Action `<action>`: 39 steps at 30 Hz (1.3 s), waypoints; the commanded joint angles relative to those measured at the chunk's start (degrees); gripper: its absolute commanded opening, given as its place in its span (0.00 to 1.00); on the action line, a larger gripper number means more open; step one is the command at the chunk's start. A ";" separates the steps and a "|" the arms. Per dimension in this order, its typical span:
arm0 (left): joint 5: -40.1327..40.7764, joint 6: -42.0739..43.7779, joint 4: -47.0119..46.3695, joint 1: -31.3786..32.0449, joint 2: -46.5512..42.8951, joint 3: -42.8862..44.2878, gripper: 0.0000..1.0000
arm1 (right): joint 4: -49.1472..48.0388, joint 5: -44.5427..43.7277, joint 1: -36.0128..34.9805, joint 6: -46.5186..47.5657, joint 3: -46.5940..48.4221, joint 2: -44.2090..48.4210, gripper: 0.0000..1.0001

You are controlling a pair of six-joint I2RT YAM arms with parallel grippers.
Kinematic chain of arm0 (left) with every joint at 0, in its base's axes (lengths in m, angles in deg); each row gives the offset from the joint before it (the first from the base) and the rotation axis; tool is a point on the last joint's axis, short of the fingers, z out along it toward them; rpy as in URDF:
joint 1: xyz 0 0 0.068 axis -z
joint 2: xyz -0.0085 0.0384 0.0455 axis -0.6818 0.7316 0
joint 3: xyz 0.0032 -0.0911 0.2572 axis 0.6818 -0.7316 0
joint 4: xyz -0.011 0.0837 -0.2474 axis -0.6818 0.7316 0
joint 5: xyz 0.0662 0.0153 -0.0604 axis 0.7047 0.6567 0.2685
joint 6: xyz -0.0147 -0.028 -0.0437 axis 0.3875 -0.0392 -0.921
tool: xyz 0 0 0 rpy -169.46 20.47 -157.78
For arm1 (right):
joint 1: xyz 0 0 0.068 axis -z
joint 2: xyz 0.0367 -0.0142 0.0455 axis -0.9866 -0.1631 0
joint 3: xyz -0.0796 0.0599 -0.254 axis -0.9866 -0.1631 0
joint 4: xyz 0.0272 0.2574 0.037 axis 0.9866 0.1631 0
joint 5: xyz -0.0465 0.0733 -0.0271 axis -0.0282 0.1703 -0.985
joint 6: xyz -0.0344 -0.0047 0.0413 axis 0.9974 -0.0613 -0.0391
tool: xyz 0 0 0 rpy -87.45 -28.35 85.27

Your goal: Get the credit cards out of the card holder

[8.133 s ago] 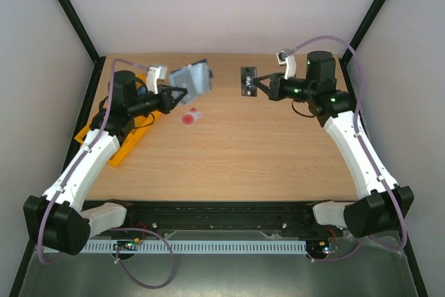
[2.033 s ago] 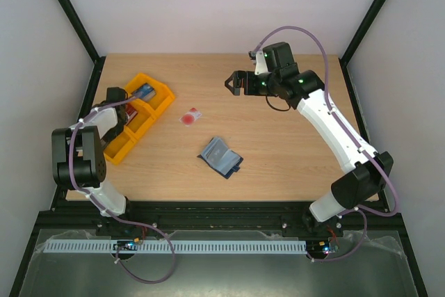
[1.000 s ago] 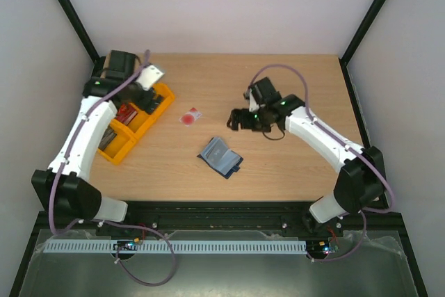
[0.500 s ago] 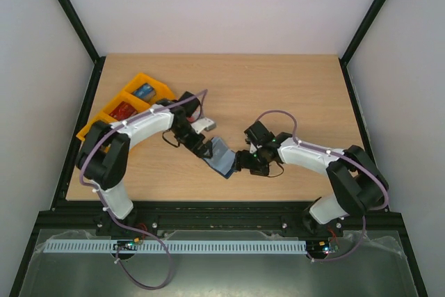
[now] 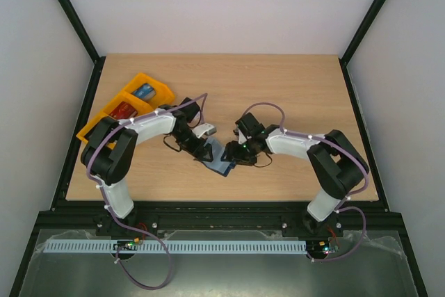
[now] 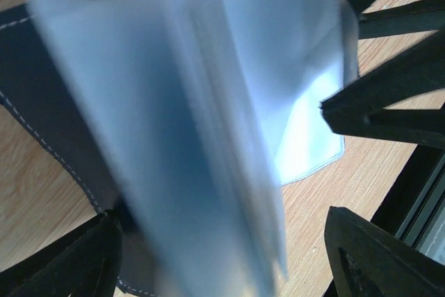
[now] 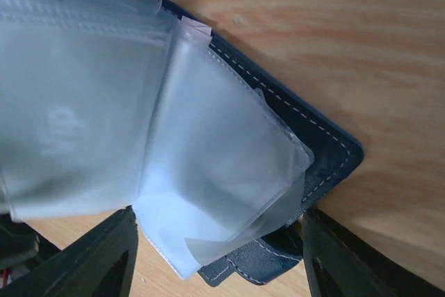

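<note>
The wooden table is carrying everything. The left arm and right arm are bending inward and meeting near the table's front middle. The orange tray is sitting at the far left, holding small items. The card holder is lying open on the wood between the two wrists, its clear sleeves fanning up. The left gripper is standing wide open astride it, one finger clear of the sleeves. The right gripper is straddling a corner with its fingers close against both sides. Whether they are pinching it, I cannot tell.
</note>
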 commanded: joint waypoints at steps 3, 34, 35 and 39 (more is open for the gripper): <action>-5.91 -0.45 -2.60 -4.74 0.08 1.11 0.72 | 1.57 -4.19 1.48 3.41 4.96 -6.35 0.62; 1.96 -4.39 -8.66 -2.85 -1.30 -2.55 0.02 | 10.01 -11.01 2.09 12.16 16.32 -3.91 0.85; 3.45 -4.52 -8.84 -2.30 -1.57 -2.95 0.02 | 11.69 -13.06 2.09 11.94 17.34 -2.84 0.84; 4.83 -5.39 -9.49 -0.62 -1.53 -3.19 0.02 | 12.61 -17.35 0.51 11.48 21.35 0.81 0.72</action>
